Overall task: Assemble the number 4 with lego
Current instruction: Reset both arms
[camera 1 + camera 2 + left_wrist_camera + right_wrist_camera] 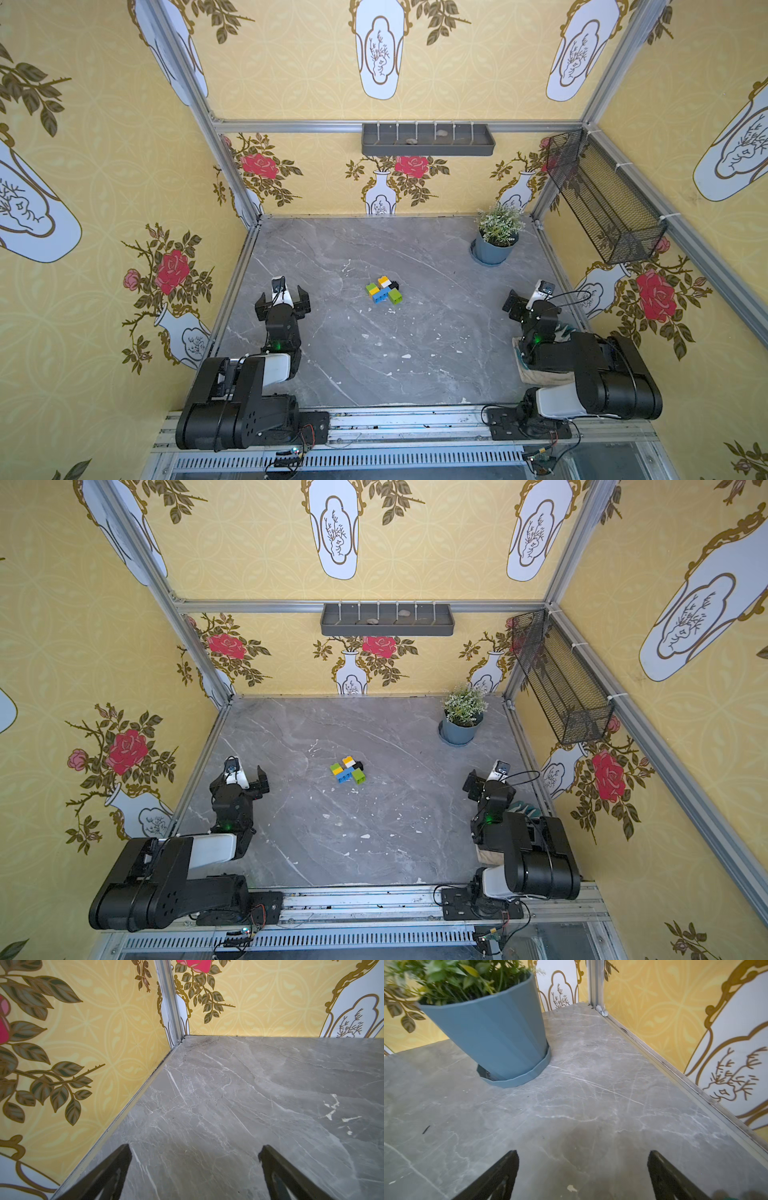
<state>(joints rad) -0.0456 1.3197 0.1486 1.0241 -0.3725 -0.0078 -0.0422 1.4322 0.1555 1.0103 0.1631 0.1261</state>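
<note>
Lego number 4 (383, 289) lies near the centre of the worktop (374, 365), with blue, green, yellow, white and black bricks joined, well apart from both arms. The left fingers (121, 1157) stand spread wide, gripping nothing. The right fingers (508, 1161) are likewise released and empty, near the potted plant (492, 1028).

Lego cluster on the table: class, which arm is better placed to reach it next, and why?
Left, probably. The left arm sits nearer the lego than the right arm; both jaws are open and empty.
</note>
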